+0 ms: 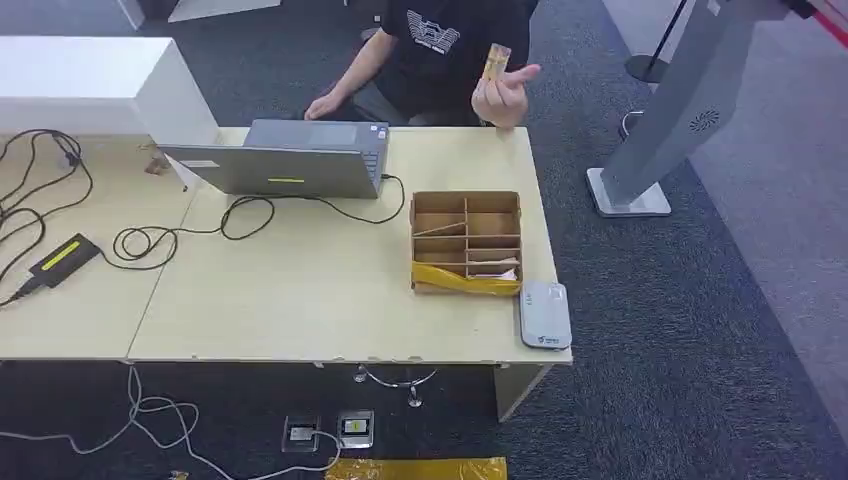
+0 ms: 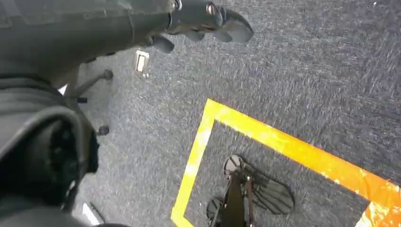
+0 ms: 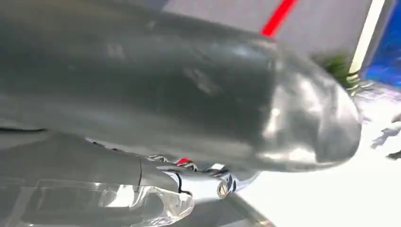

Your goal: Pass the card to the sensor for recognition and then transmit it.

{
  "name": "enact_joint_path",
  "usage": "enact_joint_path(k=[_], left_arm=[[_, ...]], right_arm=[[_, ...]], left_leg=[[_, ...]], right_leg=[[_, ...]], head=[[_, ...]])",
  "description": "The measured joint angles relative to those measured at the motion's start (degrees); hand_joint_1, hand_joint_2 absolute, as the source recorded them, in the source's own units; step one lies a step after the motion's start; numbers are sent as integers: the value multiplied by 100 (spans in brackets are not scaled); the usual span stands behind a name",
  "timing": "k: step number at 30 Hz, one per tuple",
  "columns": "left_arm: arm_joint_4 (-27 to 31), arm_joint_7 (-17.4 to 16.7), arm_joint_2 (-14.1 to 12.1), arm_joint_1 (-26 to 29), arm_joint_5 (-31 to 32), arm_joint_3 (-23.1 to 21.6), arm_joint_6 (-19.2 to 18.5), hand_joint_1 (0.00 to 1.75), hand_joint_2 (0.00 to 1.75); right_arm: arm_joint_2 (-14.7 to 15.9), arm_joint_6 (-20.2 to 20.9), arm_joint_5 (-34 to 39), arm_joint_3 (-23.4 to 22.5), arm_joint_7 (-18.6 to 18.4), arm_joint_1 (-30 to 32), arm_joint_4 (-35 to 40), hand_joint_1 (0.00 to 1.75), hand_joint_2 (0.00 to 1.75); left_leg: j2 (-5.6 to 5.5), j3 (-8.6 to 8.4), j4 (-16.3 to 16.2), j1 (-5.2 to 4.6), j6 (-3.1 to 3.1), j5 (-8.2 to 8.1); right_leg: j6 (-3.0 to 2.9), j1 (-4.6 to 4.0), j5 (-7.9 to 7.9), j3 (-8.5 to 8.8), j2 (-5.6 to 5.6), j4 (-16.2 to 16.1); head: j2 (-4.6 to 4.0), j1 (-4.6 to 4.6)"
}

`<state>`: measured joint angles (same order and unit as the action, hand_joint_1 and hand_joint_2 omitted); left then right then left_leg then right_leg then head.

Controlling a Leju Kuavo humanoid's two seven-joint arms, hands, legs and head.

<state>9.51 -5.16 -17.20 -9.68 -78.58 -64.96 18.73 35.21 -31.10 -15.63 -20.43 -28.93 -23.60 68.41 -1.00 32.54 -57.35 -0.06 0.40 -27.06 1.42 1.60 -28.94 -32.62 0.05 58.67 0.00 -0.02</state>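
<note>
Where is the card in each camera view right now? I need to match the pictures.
Head view: top centre, the card held up in a person's hand beyond the table.
Left wrist view: not in it.
Right wrist view: not in it.
Shared landmark: yellow floor tape, at the head view's bottom edge and in the left wrist view.

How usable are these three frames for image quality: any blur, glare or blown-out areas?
Head view: evenly lit and sharp enough to read the table, though the card in the person's hand is small and soft. Left wrist view: the left hand is dark, and the carpet looks streaked. Right wrist view: the right hand is a close, blurred mass with glare, against a blown-out white background.
</note>
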Motion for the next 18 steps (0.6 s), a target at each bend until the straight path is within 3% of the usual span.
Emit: enact_joint_path(k=[2,3,6,8,9,11,13,14,16,17,18], left_arm=[[0,0,0,-10,-22,-7,4,0,0],[0,0,-2,-20,-22,-9,-2,0,0],[0,0,7,-5,26,-44,-39,0,0],[0,33,9,-3,175,-103,-202,0,0],[0,57,-2,-5,258,-129,-282,0,0],[0,57,-24,-8,367,-199,-352,0,0],[0,55,-35,-1,374,-280,-435,0,0],[0,52,-50,4,363,-284,-446,0,0],[0,44,-83,-27,361,-306,-487,0,0],[0,42,-85,-48,356,-328,-503,0,0],[0,42,-87,-56,350,-341,-512,0,0]], right_arm=[[78,344,-250,418,-491,-274,892,0,0],[142,538,-262,595,-392,-378,1234,0,0],[360,983,392,1185,816,-793,1820,0,0],[402,1226,300,1640,753,-1043,2084,0,0],[437,1336,280,1867,896,-1088,2160,0,0],[511,1562,422,2180,1704,-1176,1966,0,0],[511,1760,413,2417,3017,-1406,1516,0,0],[450,1915,227,2590,3996,-1614,1120,0,175],[247,2070,-383,3038,5466,-2006,83,0,175],[123,2087,-676,3266,5698,-2100,-337,0,175],[6,2052,-987,3484,5539,-2111,-650,0,175]], left_leg=[[0,4,1,-3,-3,3],[-1,2,1,-4,-5,6],[-17,9,0,6,-5,14],[-15,6,0,7,-8,16],[-14,4,-1,8,-8,16],[-18,9,-2,14,-8,15],[-18,24,0,12,-9,15],[-13,39,1,13,-13,16],[-2,21,-1,32,-19,13],[-4,4,-2,41,-19,13],[-15,8,-3,43,-21,16]], right_leg=[[0,5,0,-17,-1,6],[0,6,0,-22,-1,5],[1,-6,1,-12,-14,2],[0,-5,1,-18,-9,1],[0,-7,1,-16,-9,0],[0,-11,1,-12,-14,-2],[0,-9,2,-22,-18,1],[-3,-10,5,-28,-8,2],[-4,-30,11,-9,2,-8],[-4,-38,11,-1,1,-15],[-5,-40,11,-2,-9,-15]], head=[[0,3],[0,-9],[0,9],[0,0],[0,4],[0,7],[0,9],[0,4],[0,9],[0,9],[0,13]])
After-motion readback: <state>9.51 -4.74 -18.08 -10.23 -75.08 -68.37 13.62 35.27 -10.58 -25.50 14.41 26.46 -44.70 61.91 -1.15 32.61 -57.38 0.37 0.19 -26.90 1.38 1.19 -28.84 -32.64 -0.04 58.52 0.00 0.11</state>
